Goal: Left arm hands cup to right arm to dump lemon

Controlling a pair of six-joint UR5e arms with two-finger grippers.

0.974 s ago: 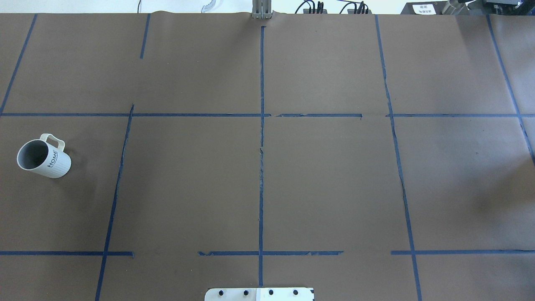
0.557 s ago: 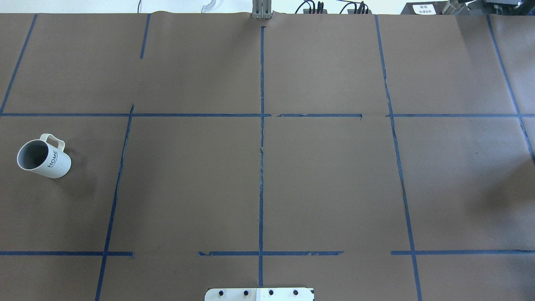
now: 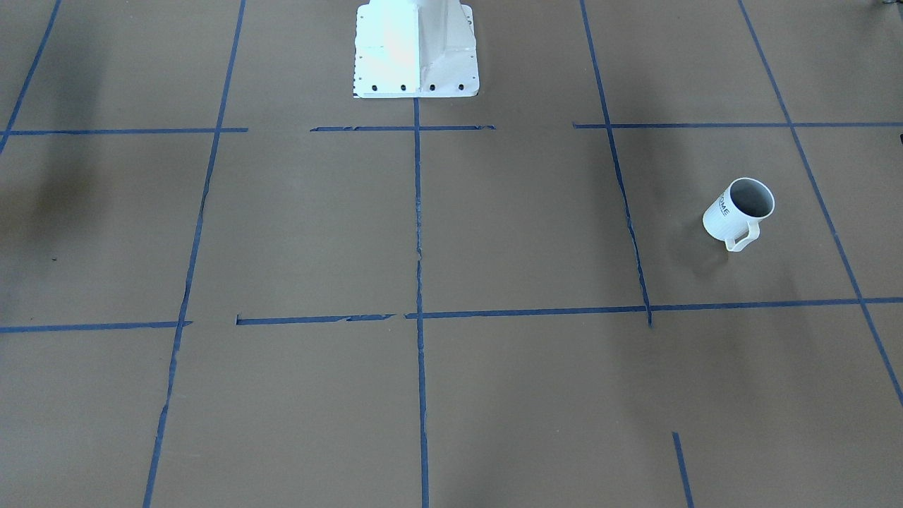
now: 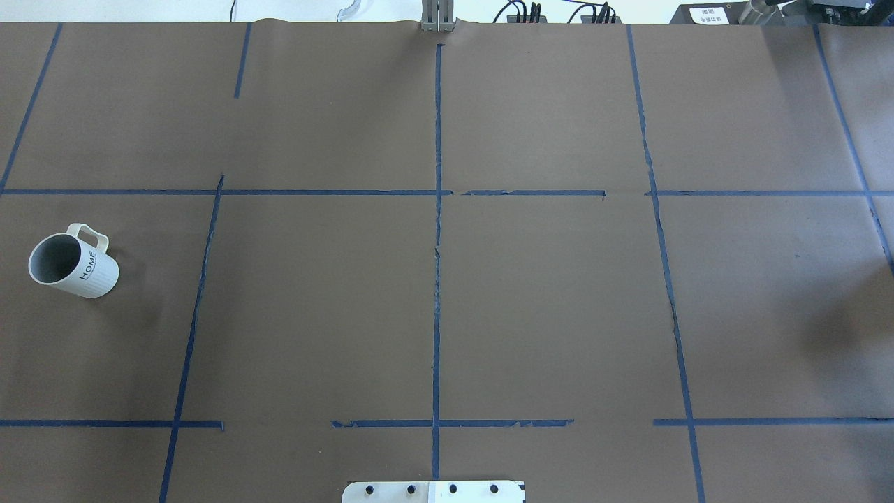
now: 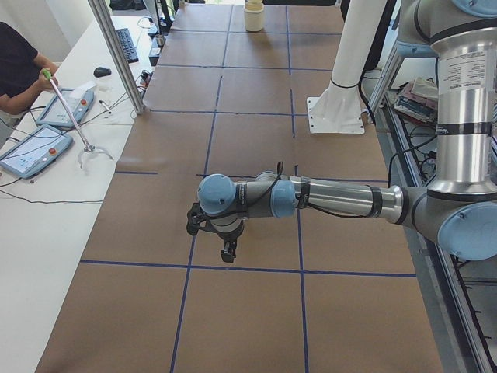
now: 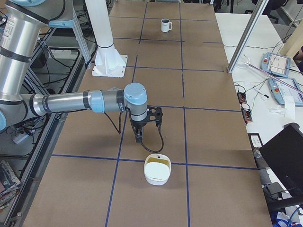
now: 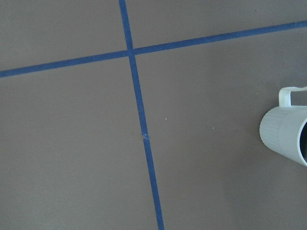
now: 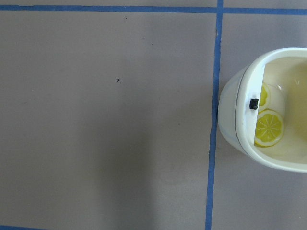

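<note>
The white ribbed cup (image 4: 73, 260) stands upright at the table's far left, with "HOME" on its side and its handle pointing away from the robot. It also shows in the front view (image 3: 737, 209), far off in the right side view (image 6: 165, 25), and at the right edge of the left wrist view (image 7: 288, 139). Its inside looks grey and no lemon shows in it. The left gripper (image 5: 227, 252) hangs fingers down over the table in the left side view; I cannot tell its state. The right gripper (image 6: 138, 137) hangs likewise in the right side view; I cannot tell its state.
A cream container (image 6: 157, 169) with a half lid stands just beyond the right gripper and shows in the right wrist view (image 8: 235, 120), with yellow citrus-slice shapes inside. The white robot base (image 3: 416, 49) stands at the middle of the table's edge. Operators' tablets lie on the side bench (image 5: 46, 148).
</note>
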